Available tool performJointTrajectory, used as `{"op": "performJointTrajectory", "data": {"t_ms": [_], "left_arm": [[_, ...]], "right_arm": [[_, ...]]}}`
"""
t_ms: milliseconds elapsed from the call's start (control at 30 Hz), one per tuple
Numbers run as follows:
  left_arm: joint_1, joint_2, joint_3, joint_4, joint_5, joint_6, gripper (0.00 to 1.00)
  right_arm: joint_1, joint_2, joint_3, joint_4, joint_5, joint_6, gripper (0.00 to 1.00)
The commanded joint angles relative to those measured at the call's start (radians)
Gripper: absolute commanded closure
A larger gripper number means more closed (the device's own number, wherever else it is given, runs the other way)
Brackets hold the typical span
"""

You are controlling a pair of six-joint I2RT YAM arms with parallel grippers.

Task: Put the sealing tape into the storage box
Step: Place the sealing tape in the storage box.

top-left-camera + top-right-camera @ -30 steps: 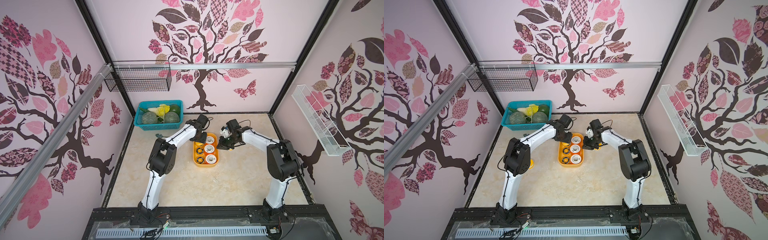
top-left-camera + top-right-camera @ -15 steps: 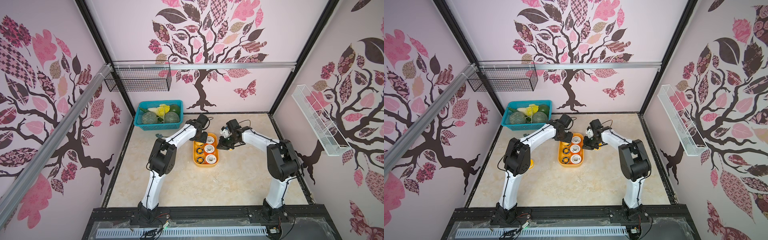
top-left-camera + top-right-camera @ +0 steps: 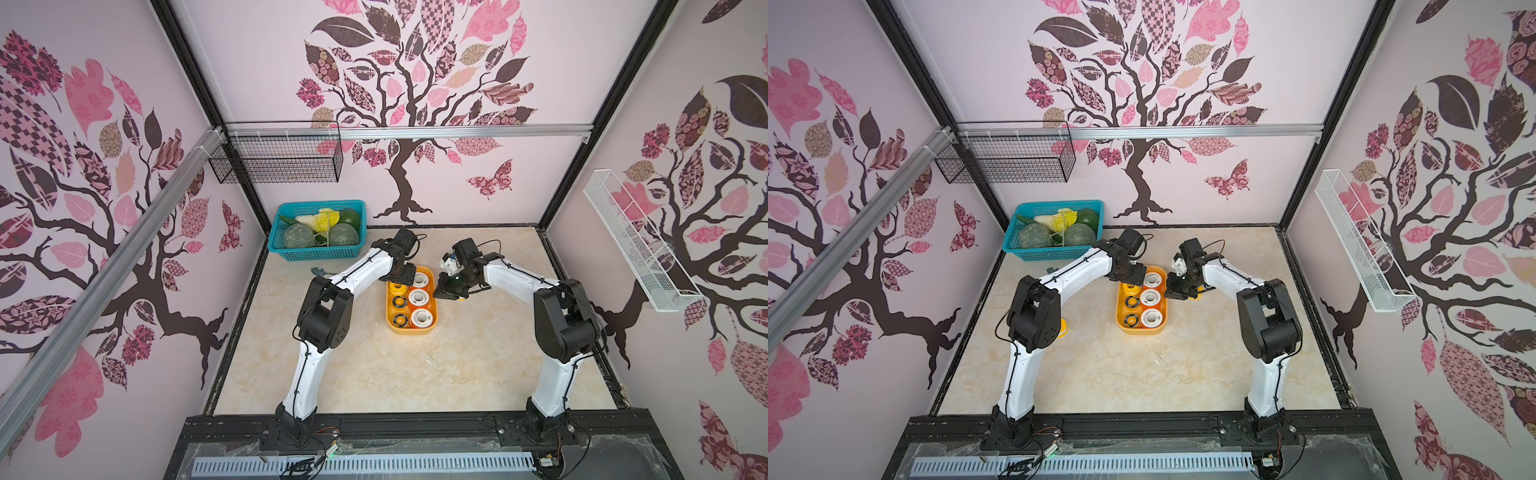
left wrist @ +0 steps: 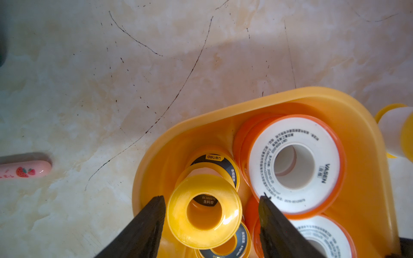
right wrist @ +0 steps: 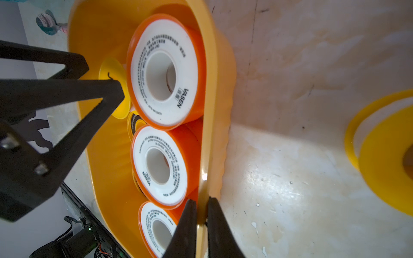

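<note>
A yellow tape spool (image 4: pixel 181 214) lies on black-faced spools (image 4: pixel 214 159) inside the box (image 4: pixel 169 152), beside three orange-rimmed white spools (image 5: pixel 185 67), with the left gripper (image 4: pixel 211 197) open, its jaws either side of it, the right gripper (image 5: pixel 201 201) clamped on the box's wall, and another yellow spool (image 5: pixel 384 156) just outside that wall.

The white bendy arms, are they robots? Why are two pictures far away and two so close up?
Yes, robots: a left arm and a right arm. Two pictures look down from overhead; the close ones come from cameras on the wrists. On the table sit a yellow storage box of tape spools and a teal basket of vegetables. The left end effector stands open around a yellow spool in the box. The right end effector pinches the box's wall.
</note>
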Motion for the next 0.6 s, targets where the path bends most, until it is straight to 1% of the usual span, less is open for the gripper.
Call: {"op": "performJointTrajectory", "data": {"t_ms": [0,267,367,467,567], "left_arm": [[0.0,-0.058,0.002,0.013,-0.002,0.016,0.29],[0.003,-0.199,-0.105,0.047,-0.019,0.016,0.3],[0.004,-0.247,-0.161,0.055,-0.002,0.026,0.33],[0.004,-0.287,-0.222,0.077,0.027,0.034,0.4],[0.005,-0.293,-0.246,0.072,0.054,0.036,0.52]], "right_arm": [[-0.001,0.005,0.004,-0.027,-0.003,-0.016,0.85],[-0.001,-0.004,0.021,-0.036,0.014,-0.017,0.84],[-0.001,-0.005,0.024,-0.039,0.015,-0.018,0.84],[0.0,-0.008,0.021,-0.039,0.015,-0.017,0.84],[0.0,-0.01,0.022,-0.039,0.015,-0.016,0.84]]}}
